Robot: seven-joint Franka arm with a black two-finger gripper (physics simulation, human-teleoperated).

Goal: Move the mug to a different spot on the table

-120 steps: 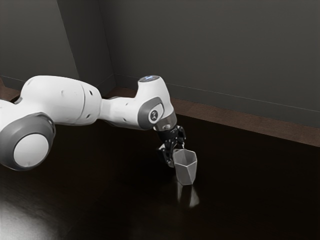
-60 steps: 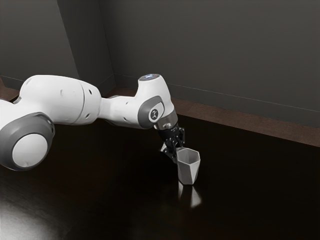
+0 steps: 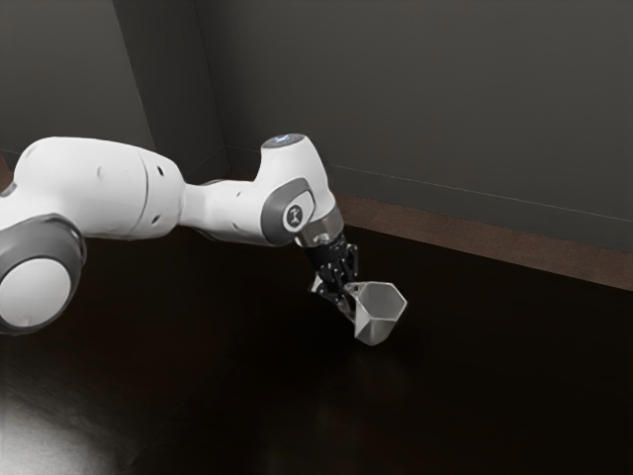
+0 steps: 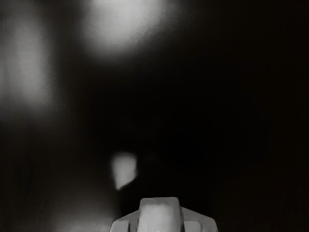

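Holds mug (image 3: pixel 378 315) by its wall in tool (image 3: pixel 346 293), closed narrowly on it. Carries it just below and ahead of tool, apparently clear of counter (image 3: pixel 198 396), tipped where upright half a second ago. Indicates transport under way; leaves set-down elsewhere outstanding.

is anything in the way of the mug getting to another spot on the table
Nothing visible does. The gripper holds the grey mug at its side, tilted, so nothing stands between them. In the exterior view, no other object shows on the dark table around the mug.
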